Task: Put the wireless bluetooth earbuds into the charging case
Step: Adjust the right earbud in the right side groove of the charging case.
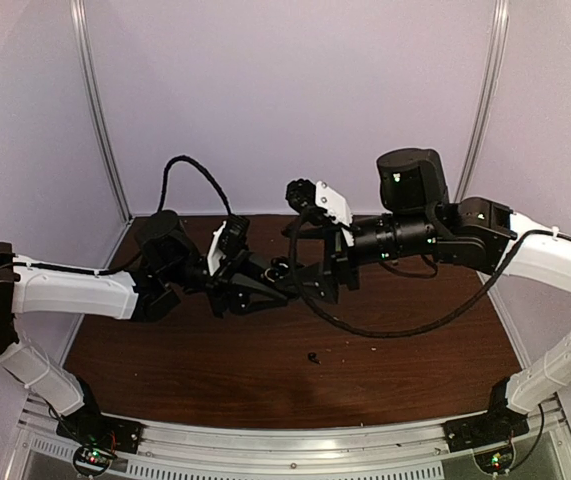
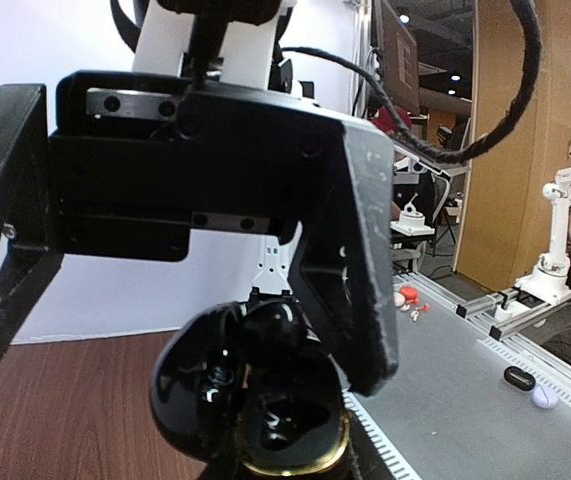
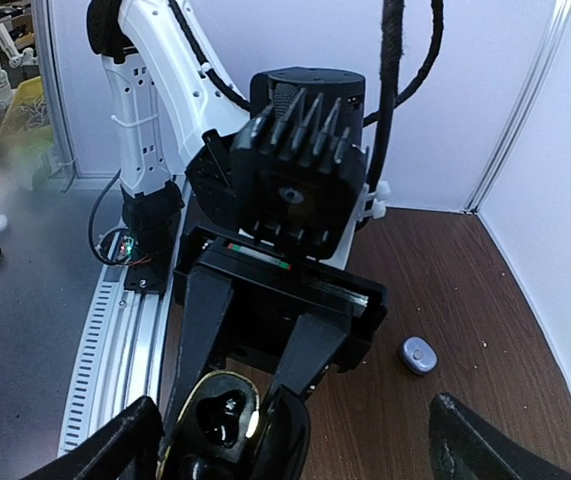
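Note:
My left gripper (image 1: 277, 276) is shut on the charging case (image 3: 212, 420), a glossy black shell with a gold rim, held open above the table's middle. Its lid (image 3: 300, 440) hangs to one side. The hollow (image 2: 285, 425) shows shiny black shapes; I cannot tell whether a bud sits inside. My right gripper (image 1: 307, 272) faces the case at close range, open, with its fingers (image 3: 115, 450) wide on both sides and nothing gripped between them. One black earbud (image 1: 313, 357) lies loose on the table in front. A pale lavender rounded object lies on the wood beyond the left gripper.
A thick black cable (image 1: 385, 325) loops over the brown table (image 1: 165, 370) under the right arm. White walls close the back and sides. The metal rail (image 1: 295, 440) with both arm bases runs along the near edge.

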Controlling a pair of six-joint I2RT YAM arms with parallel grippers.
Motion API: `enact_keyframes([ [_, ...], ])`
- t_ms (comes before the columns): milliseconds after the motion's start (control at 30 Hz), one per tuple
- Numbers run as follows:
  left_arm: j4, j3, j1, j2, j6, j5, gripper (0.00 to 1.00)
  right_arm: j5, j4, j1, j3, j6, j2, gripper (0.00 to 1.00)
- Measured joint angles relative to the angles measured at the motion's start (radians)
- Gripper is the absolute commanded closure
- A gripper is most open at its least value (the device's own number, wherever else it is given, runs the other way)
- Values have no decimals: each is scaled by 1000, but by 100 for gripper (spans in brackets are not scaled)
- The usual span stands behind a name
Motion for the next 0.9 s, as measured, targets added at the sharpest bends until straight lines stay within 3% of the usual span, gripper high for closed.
enact_keyframes([
  [200, 98, -27, 33, -1, -72, -8, 100, -24, -4, 0, 1, -2, -20, 7],
  [567, 23, -66, 61, -131, -53, -198, 100, 18, -20, -5, 5, -5, -138, 13],
  [767, -142, -59, 61, -233, 39, -353, 100, 31, -61, -6, 13, -14, -130, 18],
  [900, -302, -10, 61, -233, 107, -383, 100, 43, -100, -6, 55, -41, -104, 34],
])
